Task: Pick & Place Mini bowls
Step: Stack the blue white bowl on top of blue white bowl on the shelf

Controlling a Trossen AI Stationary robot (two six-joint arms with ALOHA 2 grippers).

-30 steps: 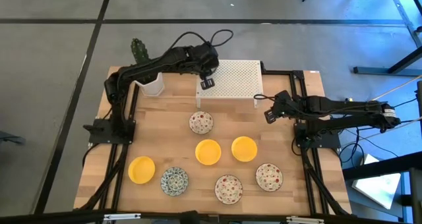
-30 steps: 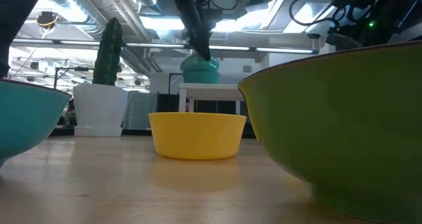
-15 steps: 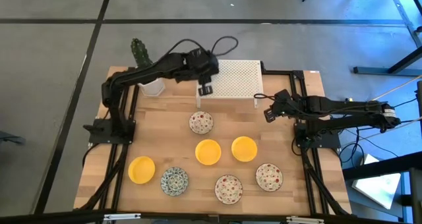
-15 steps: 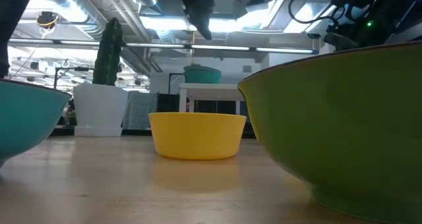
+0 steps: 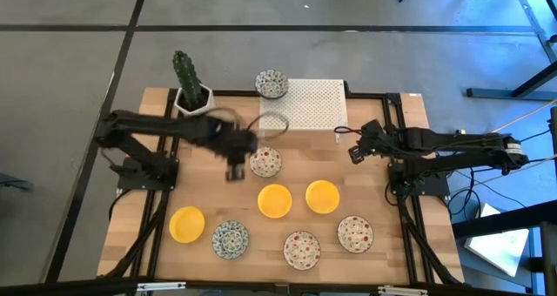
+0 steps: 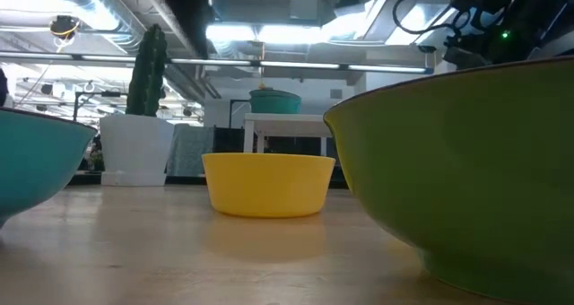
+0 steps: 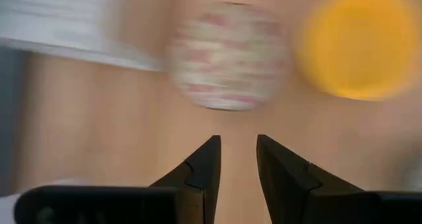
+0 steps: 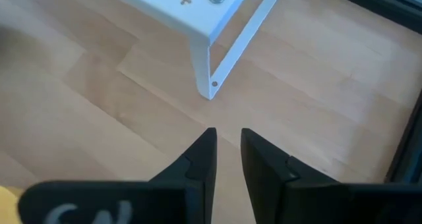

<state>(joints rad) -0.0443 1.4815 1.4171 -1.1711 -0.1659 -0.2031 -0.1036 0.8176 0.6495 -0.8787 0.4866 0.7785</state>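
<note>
The left end effector (image 5: 235, 171) hangs over the wooden surface (image 5: 383, 252) just beside a red-speckled mini bowl (image 5: 265, 163), fingers a narrow gap apart and holding nothing. Past that bowl lie two yellow mini bowls (image 5: 275, 201), with a third yellow bowl (image 5: 186, 224), a teal-speckled bowl (image 5: 231, 239) and two more red-speckled bowls (image 5: 302, 249) nearer the surface's front edge. Another teal-speckled bowl (image 5: 271, 84) sits on the white rack (image 5: 315, 105), well behind the end effector. The right end effector (image 5: 354, 151) waits beside the rack's leg, fingers slightly parted, empty.
</note>
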